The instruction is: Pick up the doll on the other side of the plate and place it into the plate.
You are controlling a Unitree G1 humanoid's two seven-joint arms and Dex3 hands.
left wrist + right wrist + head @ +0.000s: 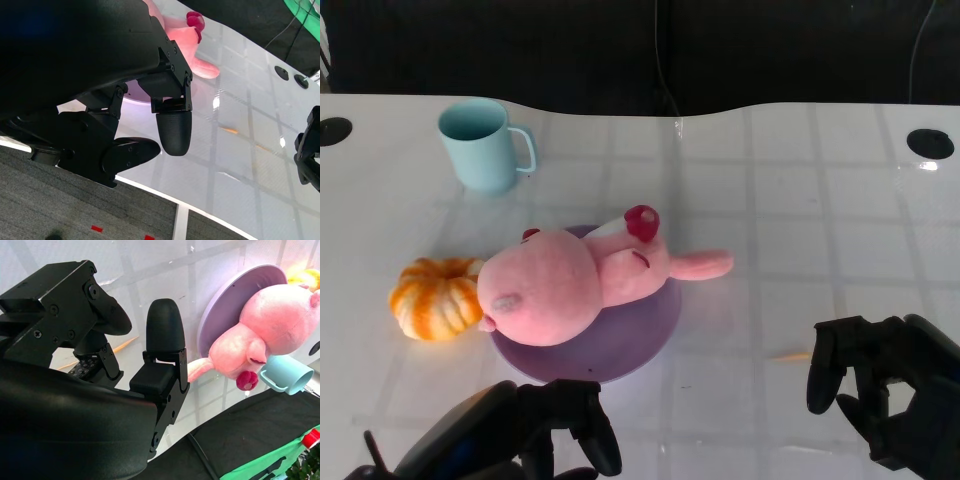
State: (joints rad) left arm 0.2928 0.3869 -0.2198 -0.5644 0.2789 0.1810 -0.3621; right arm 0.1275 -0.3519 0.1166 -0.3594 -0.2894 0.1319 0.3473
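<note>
The table (800, 200) is white with a faint grid, and I stand at its near edge. The pink doll (575, 280) lies on its side on the purple plate (650, 335), near the middle of the table and a little toward the left edge. Its big head hangs over the plate's left rim and one limb sticks out past the right rim, pointing toward the right edge. A dark red bit at its top points toward the far edge.

My left hand (535, 430) is at the near edge, just in front of the plate and close to its near rim, apart from the doll. It holds nothing; in the left wrist view its fingers (172, 130) hang apart over bare table. My right hand (880, 385) is near the near right corner, well apart from the doll, with open table between it and the plate's right rim. It too holds nothing, its fingers (162, 327) bent and nearly closed.

The teal cup (480, 145) stands upright toward the far left corner, behind the plate, handle toward the right edge. The orange pumpkin (435, 298) sits just left of the plate, touching or all but touching the doll's head; I cannot tell which. A small orange sliver (790, 355) lies on the table between the plate and my right hand.
</note>
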